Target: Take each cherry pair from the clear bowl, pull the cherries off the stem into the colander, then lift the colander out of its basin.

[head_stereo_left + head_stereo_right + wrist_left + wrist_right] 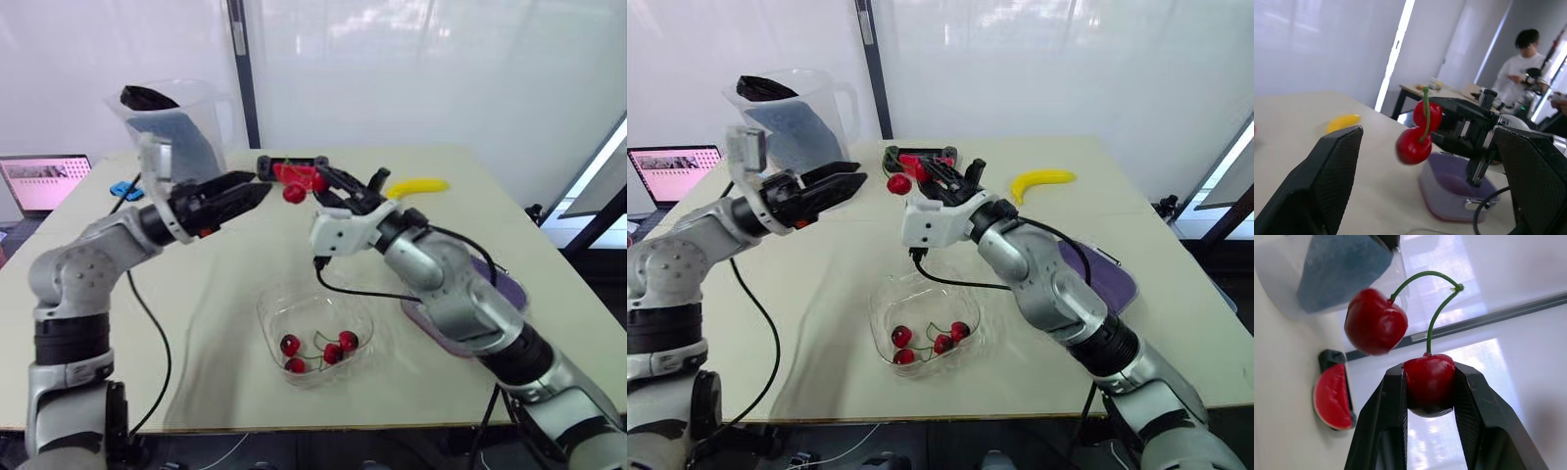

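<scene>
My right gripper (1430, 382) is shut on one cherry of a red cherry pair (294, 192), held in the air above the table's middle. The other cherry (1375, 322) hangs free on the green stem, toward my left gripper (257, 190). That gripper is open, its fingers (1327, 171) spread wide just short of the free cherry and not touching it. The clear bowl (269, 313) sits near the table's front edge with several cherries (320, 352) in it. The purple colander in its basin (1112, 279) lies at the right, partly hidden by my right arm.
A large clear pitcher (176, 122) stands at the back left, with a laptop (44, 181) to its left. A toy watermelon slice on a black holder (1332, 396) and a yellow banana (416, 186) lie at the back. A person (1520, 63) stands at a far desk.
</scene>
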Robot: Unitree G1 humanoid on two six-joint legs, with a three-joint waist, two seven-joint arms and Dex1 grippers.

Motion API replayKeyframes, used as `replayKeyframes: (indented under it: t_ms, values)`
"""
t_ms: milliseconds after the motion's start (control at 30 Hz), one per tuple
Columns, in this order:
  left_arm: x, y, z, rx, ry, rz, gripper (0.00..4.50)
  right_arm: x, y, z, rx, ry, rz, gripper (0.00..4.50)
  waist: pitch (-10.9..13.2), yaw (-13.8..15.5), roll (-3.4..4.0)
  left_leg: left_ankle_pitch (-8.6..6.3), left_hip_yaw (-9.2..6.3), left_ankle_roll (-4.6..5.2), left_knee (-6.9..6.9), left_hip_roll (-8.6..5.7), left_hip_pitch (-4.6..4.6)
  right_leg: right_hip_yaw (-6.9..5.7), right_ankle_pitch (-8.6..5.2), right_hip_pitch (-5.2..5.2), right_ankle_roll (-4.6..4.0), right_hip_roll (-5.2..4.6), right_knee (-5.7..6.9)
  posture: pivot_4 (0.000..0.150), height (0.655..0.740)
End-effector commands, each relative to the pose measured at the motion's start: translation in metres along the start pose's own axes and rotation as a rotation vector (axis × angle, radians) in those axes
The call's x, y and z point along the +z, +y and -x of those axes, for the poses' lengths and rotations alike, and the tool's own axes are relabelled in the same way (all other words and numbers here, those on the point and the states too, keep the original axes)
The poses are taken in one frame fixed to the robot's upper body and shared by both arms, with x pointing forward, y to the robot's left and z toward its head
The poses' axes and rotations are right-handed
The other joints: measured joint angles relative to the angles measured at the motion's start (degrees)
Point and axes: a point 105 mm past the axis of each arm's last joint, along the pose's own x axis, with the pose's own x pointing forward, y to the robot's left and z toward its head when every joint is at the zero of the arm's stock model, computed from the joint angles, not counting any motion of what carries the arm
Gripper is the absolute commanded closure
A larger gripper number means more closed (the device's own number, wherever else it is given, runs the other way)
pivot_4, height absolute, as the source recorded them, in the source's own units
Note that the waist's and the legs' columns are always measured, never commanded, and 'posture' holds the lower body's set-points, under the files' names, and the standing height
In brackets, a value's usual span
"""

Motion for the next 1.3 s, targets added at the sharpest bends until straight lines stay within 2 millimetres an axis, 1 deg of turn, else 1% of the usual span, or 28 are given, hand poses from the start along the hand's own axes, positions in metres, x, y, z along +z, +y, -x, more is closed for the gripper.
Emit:
replayKeyframes:
  t_ms: [33,100,233,467,533,600,633,667,800,900,1067,1133,1167,1200,1233,1267,1300]
  values:
    - [0.011,0.000,-0.013,0.011,-0.022,-0.021,0.00,0.001,-0.019,0.004,-0.076,0.022,-0.050,3.51,0.00,0.02,-0.01,0.00,0.00,0.00,0.00,0.02,0.00,0.00,0.00,0.00,0.00,0.02,0.00,0.150,0.7400]
    - [0.012,0.001,-0.022,0.015,-0.035,-0.012,0.00,0.005,-0.019,0.005,-0.081,0.017,-0.050,3.51,0.00,0.07,-0.01,0.00,-0.01,0.00,0.02,0.05,0.00,0.00,0.00,0.03,0.00,0.07,0.00,0.150,0.7400]
    - [0.012,0.001,-0.037,0.023,-0.022,-0.020,0.00,0.006,-0.016,0.008,-0.068,0.020,0.046,3.51,0.00,0.11,-0.01,0.00,-0.03,-0.01,0.05,0.02,0.00,0.00,0.00,0.06,0.00,0.06,0.00,0.150,0.7400]
    - [0.018,-0.003,-0.045,0.020,0.003,-0.038,0.00,0.004,-0.012,0.009,-0.064,0.032,0.102,3.51,0.00,0.08,-0.01,0.02,-0.02,-0.03,0.05,0.02,0.00,0.00,0.00,0.05,0.00,0.07,0.00,0.150,0.7400]
    - [0.018,-0.005,-0.046,0.018,0.020,-0.043,0.55,0.004,-0.011,0.010,-0.061,0.033,0.108,3.54,0.00,0.07,-0.01,0.02,-0.02,-0.04,0.05,0.02,0.00,0.00,0.00,0.05,0.00,0.07,0.00,0.150,0.7400]
    - [0.015,-0.006,-0.045,0.021,0.054,-0.061,1.34,0.004,-0.011,0.010,-0.059,0.033,0.114,3.54,0.00,0.05,-0.01,0.02,-0.02,-0.04,0.05,0.02,0.00,0.00,0.00,0.05,0.00,0.07,0.00,0.150,0.7400]
    - [0.013,-0.005,-0.045,0.030,0.077,-0.075,1.84,0.004,-0.011,0.009,-0.060,0.032,0.116,3.54,0.00,0.05,-0.01,0.02,-0.02,-0.04,0.04,0.02,0.00,0.00,0.00,0.05,0.00,0.07,0.00,0.150,0.7400]
    - [0.010,-0.004,-0.046,0.039,0.093,-0.085,2.43,0.004,-0.011,0.009,-0.060,0.032,0.118,3.54,0.00,0.06,-0.01,0.02,-0.02,-0.04,0.04,0.02,0.00,0.00,0.00,0.05,0.00,0.07,0.00,0.150,0.7400]
    - [0.010,-0.004,-0.049,0.044,0.091,-0.078,4.47,0.005,-0.010,0.009,-0.050,0.021,0.116,3.54,0.00,0.17,-0.01,0.03,-0.02,-0.05,0.06,0.02,0.00,0.00,0.00,0.06,0.00,0.07,0.00,0.150,0.7400]
    - [0.009,-0.004,-0.049,0.046,0.088,-0.072,4.47,0.006,-0.006,0.010,-0.026,0.007,0.042,3.54,0.00,0.15,-0.01,0.03,-0.03,-0.06,0.08,0.02,0.00,0.00,0.00,0.09,0.00,0.06,0.00,0.150,0.7400]
    - [0.011,-0.004,-0.050,0.039,0.085,-0.071,4.47,0.005,-0.007,0.013,-0.018,0.005,-0.054,3.54,0.00,0.09,-0.01,0.03,-0.03,-0.06,0.07,0.03,0.00,0.00,0.00,0.07,0.00,0.07,0.01,0.150,0.7400]
    - [0.010,-0.004,-0.050,0.037,0.088,-0.073,4.50,0.005,-0.009,0.014,-0.023,-0.006,-0.084,2.61,0.00,0.09,-0.01,0.04,-0.03,-0.06,0.07,0.03,0.00,0.00,0.00,0.08,0.00,0.07,0.01,0.150,0.7400]
    - [0.010,-0.004,-0.050,0.037,0.088,-0.072,4.50,0.005,-0.009,0.015,-0.022,-0.009,-0.099,2.31,0.00,0.12,-0.01,0.04,-0.03,-0.06,0.07,0.03,0.00,0.00,0.00,0.08,0.00,0.07,0.01,0.150,0.7400]
    - [0.009,-0.004,-0.050,0.035,0.089,-0.072,4.50,0.003,-0.010,0.016,-0.018,-0.005,-0.098,1.84,0.00,0.14,-0.01,0.04,-0.03,-0.06,0.07,0.03,0.00,-0.01,0.00,0.08,0.00,0.07,0.01,0.150,0.7400]
    - [0.009,-0.004,-0.050,0.033,0.090,-0.072,4.50,0.001,-0.010,0.016,-0.013,-0.001,-0.096,1.23,0.00,0.14,-0.01,0.04,-0.03,-0.06,0.07,0.03,0.00,-0.01,0.00,0.08,0.00,0.07,0.01,0.150,0.7400]
    - [0.009,-0.004,-0.050,0.031,0.089,-0.072,4.50,-0.001,-0.008,0.018,-0.005,0.005,-0.088,0.80,0.00,0.15,-0.01,0.04,-0.04,-0.06,0.08,0.02,0.00,-0.01,0.00,0.09,0.00,0.07,0.01,0.150,0.7400]
    - [0.009,-0.004,-0.051,0.029,0.089,-0.072,4.50,-0.005,-0.002,0.024,0.031,0.006,-0.089,0.31,0.00,0.23,-0.01,0.04,-0.03,-0.06,0.08,0.02,0.00,0.00,0.00,0.09,0.00,0.06,0.01,0.150,0.7400]
